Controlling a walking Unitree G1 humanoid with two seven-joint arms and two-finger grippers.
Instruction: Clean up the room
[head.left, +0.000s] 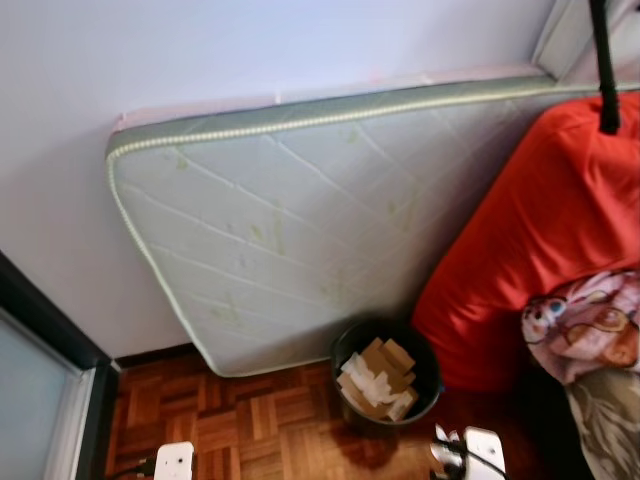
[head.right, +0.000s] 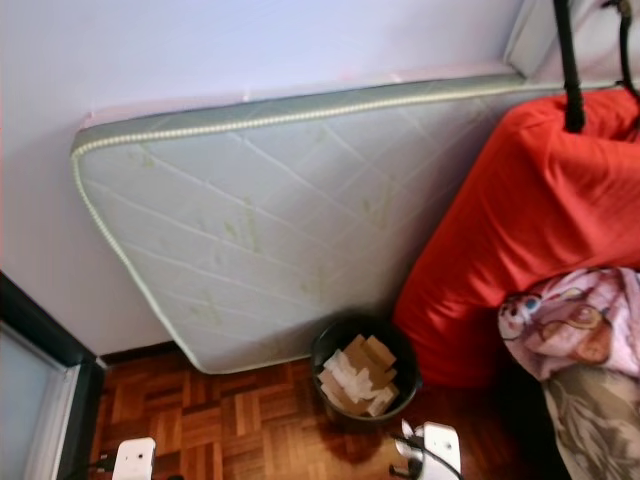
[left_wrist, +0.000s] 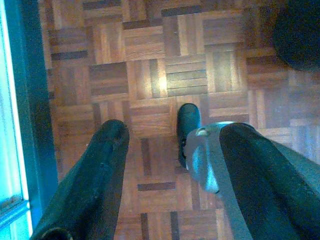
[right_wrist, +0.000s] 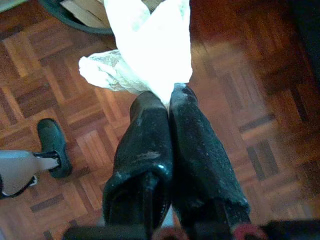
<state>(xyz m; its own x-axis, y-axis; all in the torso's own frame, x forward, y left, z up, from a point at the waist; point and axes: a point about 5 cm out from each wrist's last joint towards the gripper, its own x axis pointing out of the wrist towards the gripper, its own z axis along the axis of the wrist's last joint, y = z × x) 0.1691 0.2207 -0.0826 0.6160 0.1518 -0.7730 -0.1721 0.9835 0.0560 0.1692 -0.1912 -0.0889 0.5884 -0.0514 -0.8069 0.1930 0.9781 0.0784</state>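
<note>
Head views: a black waste bin (head.left: 387, 372), already holding cardboard scraps, stands on the parquet floor (head.left: 240, 425) against a leaning mattress (head.left: 300, 230) and beside a red beanbag (head.left: 540, 230); it lies just ahead of the robot, right of centre, so nearer the right arm.

Left wrist view: the left claw (left_wrist: 170, 135) hangs released over bare parquet.

Right wrist view: the right claw (right_wrist: 167, 107) is clenched on a crumpled white tissue (right_wrist: 145, 50); the bin's rim sits just beyond the tissue, ahead and to the left of the fingers, so a short reach forward and left should bring it over the opening.
</note>
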